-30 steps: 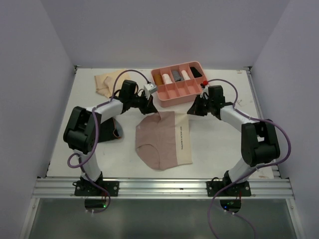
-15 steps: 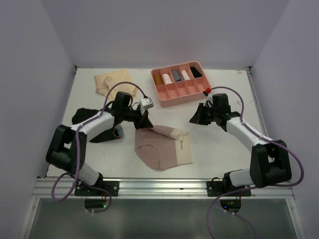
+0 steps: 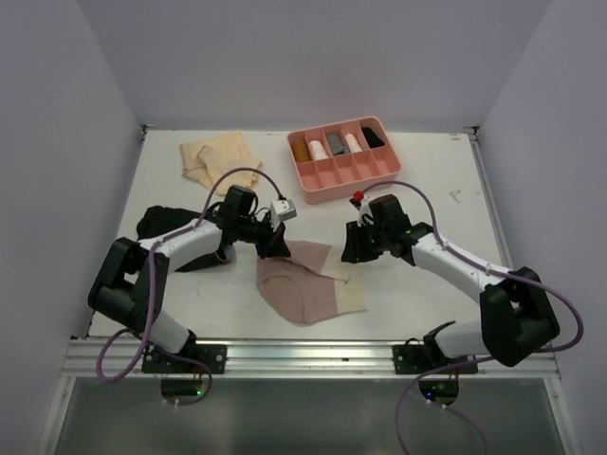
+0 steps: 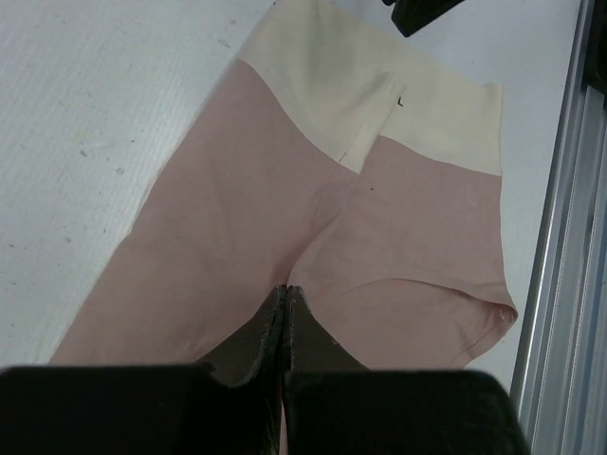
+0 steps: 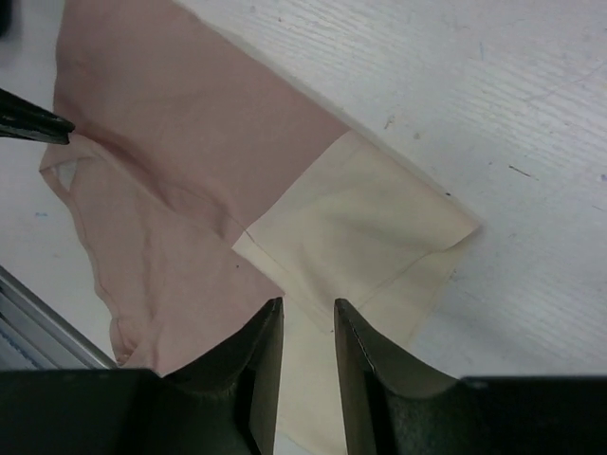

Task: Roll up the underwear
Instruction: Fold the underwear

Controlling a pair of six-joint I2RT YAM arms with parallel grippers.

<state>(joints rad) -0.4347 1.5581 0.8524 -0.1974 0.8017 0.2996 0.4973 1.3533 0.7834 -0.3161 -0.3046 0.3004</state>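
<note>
At mid-tabletop (image 3: 398, 305) lies the half-folded pink-and-cream underwear (image 3: 308, 284), judged limp and light; my left claw (image 4: 286, 308) pinches its pink edge, my right claw (image 5: 308, 322) hovers narrowly parted over the cream corner worth gripping.

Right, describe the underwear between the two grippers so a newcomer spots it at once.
Start at the pink divided tray at the far edge of the table and come straight toward the arm bases: the dusty pink underwear lies there, between the left gripper and right gripper. Unlike the black underwear and tan underwear to its left, it has cream patches.
</note>
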